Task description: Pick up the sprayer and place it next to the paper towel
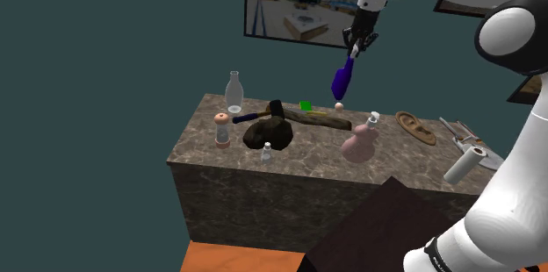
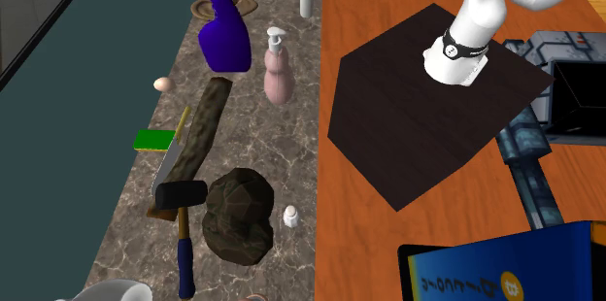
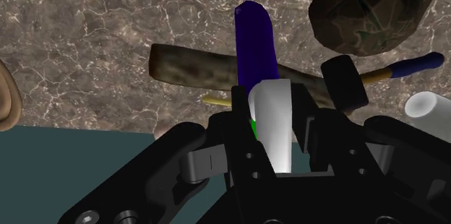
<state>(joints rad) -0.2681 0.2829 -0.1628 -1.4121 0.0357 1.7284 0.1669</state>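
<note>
The marbled counter (image 1: 325, 143) lies well below the fingertips, with nothing of the load touching it. The sprayer (image 1: 342, 79) hangs from the gripper (image 1: 356, 44), clear of the surface: a dark blue bottle body pointing away from the fingers and down toward the counter, with a white head up between them. In the shoulder view it hangs tilted, not plumb.

By its look it is a rigid, smooth-walled bottle, likely light to moderate in weight, with most of that weight in the body, far from the hold. Taking it by the head leaves the body free to swing or turn about the pads, so I judge a slow carry is wise. A hold lower on the neck, nearer the body, would steady it better. The smooth surface may slip if the squeeze is light.

The paper towel (image 1: 464, 165), a white roll standing near the counter's end, is well apart from the fingers, and a pink bottle (image 1: 360, 141) stands between the 2 places.

In the wrist view the 2 fingers (image 3: 238, 114) stand only narrowly apart, 1 on either side of the sprayer's white head (image 3: 275, 125), and clasp it. The blue body (image 3: 254, 42) runs out beyond the fingertips, over a long dark bar lying on the counter.
</note>
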